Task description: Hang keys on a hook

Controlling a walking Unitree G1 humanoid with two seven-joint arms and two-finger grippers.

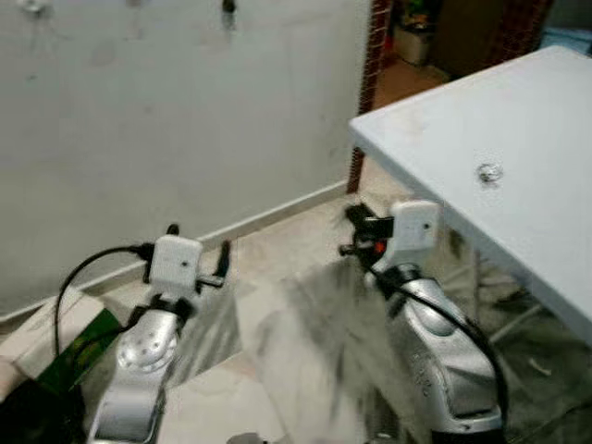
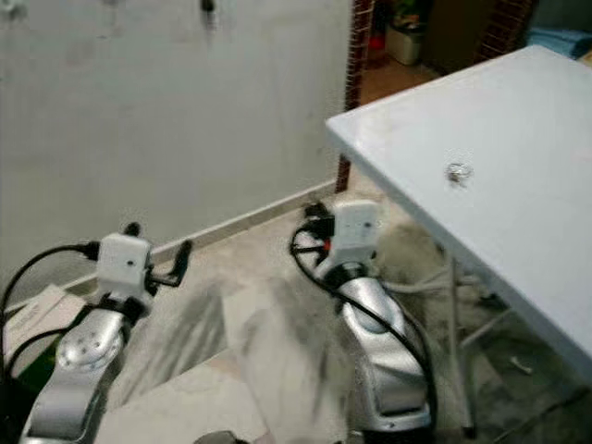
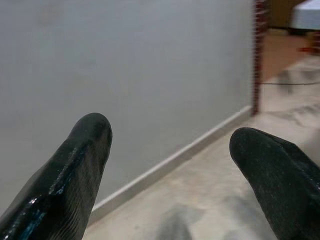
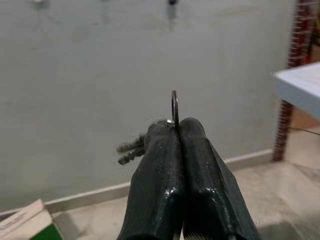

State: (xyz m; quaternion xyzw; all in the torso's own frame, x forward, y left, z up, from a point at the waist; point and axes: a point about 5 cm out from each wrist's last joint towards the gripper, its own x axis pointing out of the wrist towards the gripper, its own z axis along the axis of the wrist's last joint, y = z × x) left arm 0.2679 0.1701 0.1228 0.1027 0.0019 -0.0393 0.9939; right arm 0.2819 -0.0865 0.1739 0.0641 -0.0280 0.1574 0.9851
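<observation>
From the left eye view, both silver arms reach forward over a pale tiled floor (image 1: pixel 305 305) toward a grey wall (image 1: pixel 185 111). The left end effector (image 1: pixel 196 254) sits low near the skirting, its black fingers spread apart. The right end effector (image 1: pixel 356 231) is raised beside the corner of a white table (image 1: pixel 518 120); its fingers are blurred here. A small shiny object (image 1: pixel 489 172) lies on the table, too small to identify. A dark hook (image 1: pixel 228 7) is mounted high on the wall, well above and away from both end effectors.

In the right eye view, a green and white box (image 2: pixel 28 319) lies on the floor by the left arm.

The left wrist view shows the two fingertips (image 3: pixel 75 170) set wide, with nothing between them, facing the wall and skirting.

The right wrist view shows the right end effector's fingers (image 4: pixel 160 185) pressed together on the keys (image 4: pixel 132 147): the thin metal ring (image 4: pixel 174 106) stands upright out of the pinched tips, and the key blades stick out to one side of the fingers. The hook appears high on the wall beyond, well apart from the ring.
</observation>
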